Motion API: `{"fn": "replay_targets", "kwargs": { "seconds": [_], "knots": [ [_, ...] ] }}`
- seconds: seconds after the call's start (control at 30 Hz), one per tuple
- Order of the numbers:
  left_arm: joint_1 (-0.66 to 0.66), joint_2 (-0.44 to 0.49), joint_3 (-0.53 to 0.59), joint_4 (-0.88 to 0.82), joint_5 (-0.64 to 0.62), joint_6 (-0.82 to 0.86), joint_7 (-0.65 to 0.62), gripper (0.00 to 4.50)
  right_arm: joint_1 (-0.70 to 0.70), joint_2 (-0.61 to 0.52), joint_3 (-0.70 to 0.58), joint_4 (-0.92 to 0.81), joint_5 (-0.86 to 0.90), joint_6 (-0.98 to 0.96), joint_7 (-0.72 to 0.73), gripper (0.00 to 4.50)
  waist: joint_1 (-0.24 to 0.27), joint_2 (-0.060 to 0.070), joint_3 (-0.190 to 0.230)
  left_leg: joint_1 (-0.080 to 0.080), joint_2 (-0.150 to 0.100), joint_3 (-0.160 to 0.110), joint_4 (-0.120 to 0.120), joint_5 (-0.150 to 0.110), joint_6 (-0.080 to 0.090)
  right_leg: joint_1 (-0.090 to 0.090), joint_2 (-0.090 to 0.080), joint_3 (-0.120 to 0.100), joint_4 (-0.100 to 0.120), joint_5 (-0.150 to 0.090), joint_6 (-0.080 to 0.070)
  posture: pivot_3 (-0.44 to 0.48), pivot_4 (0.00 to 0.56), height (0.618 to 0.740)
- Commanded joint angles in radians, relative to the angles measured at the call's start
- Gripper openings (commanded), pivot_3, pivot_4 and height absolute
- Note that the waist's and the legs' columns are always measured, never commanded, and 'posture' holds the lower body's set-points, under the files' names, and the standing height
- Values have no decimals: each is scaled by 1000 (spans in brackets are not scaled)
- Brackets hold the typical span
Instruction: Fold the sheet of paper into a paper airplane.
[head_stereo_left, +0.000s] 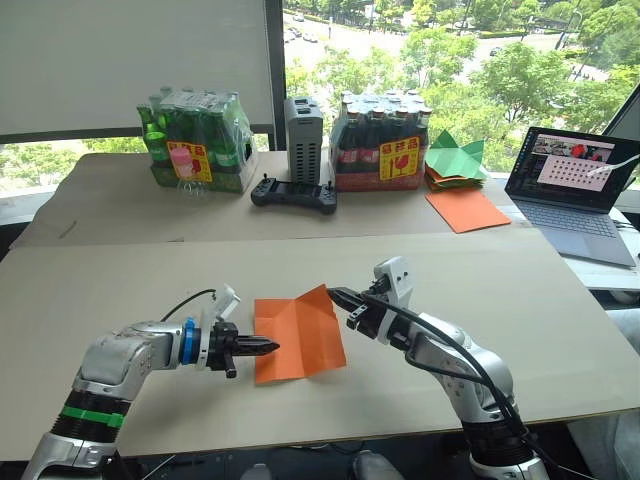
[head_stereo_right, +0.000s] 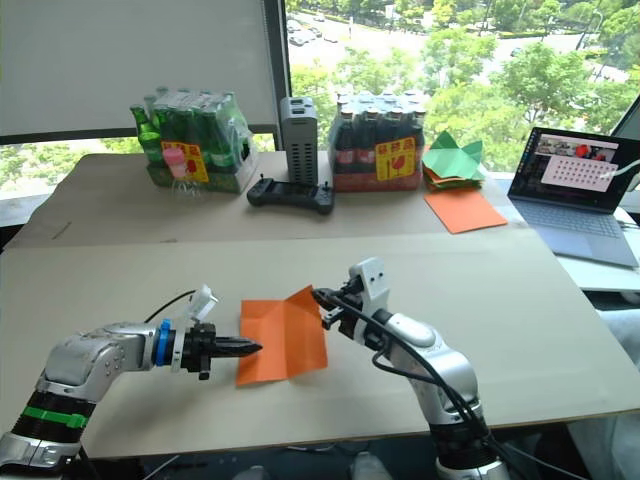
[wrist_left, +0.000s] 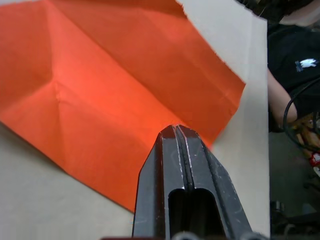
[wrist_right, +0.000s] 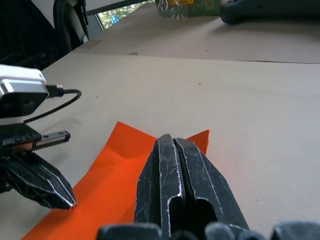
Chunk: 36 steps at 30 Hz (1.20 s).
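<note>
A creased sheet of paper (head_stereo_left: 298, 334) lies near the front edge of a cardboard-covered table (head_stereo_left: 520, 300), between the robot's two arms. The left gripper (head_stereo_left: 268, 347), its black fingers pressed together, points at the sheet's left edge with its tip over the paper. The right gripper (head_stereo_left: 334, 295), fingers likewise pressed together, reaches the sheet's upper right corner, which lifts slightly off the table. From the left wrist, fold lines show crossing the orange surface.

At the back of the table stand a shrink-wrapped pack of green bottles (head_stereo_left: 195, 140) and a pack of dark bottles (head_stereo_left: 381, 140), with a grey device (head_stereo_left: 304, 127) and a black controller (head_stereo_left: 293, 193) between them. Right of these lie green paper pieces (head_stereo_left: 455, 160), a smooth orange sheet (head_stereo_left: 466, 210) and an open laptop (head_stereo_left: 575, 180).
</note>
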Motion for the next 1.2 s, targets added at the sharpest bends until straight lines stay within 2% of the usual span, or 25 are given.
{"fn": "replay_targets", "kwargs": {
  "seconds": [0.03,0.23,0.33,0.43,0.67,0.9,1.2],
  "knots": [
    [-1,-9,-34,18,60,-80,19,24,-15,3,-24,-19,9,-24,-8,0,2,0,0,0,0,0,0,0,0,0,0,0,0,0,0,0,150,740],
    [5,-32,-73,48,101,-147,26,24,-11,8,-29,-34,21,-13,-14,0,11,0,0,2,0,0,0,0,0,2,0,0,0,0,0,0,150,740],
    [6,-40,-76,48,98,-146,29,0,-21,15,-36,-40,32,-5,-21,894,14,1,0,3,0,1,0,0,0,3,0,0,0,0,0,0,150,740],
    [7,-45,-77,44,95,-143,32,0,-35,12,-33,-37,25,0,-24,1982,17,1,0,3,0,1,0,0,0,3,0,0,0,0,0,0,150,740],
    [19,-46,-75,28,82,-129,28,0,-95,-36,50,16,-76,22,-46,4406,19,1,-1,3,0,1,0,0,0,3,0,0,0,0,0,0,150,740],
    [21,-51,-63,26,75,-122,39,0,-145,-47,115,82,-155,49,-61,4461,19,1,-1,3,0,1,0,0,0,2,0,0,0,0,0,0,150,740],
    [37,-46,-54,12,73,-114,40,0,-171,-4,109,114,-170,75,-73,4461,19,1,-1,3,0,1,0,0,0,2,0,0,1,0,0,0,150,740]
  ]
}}
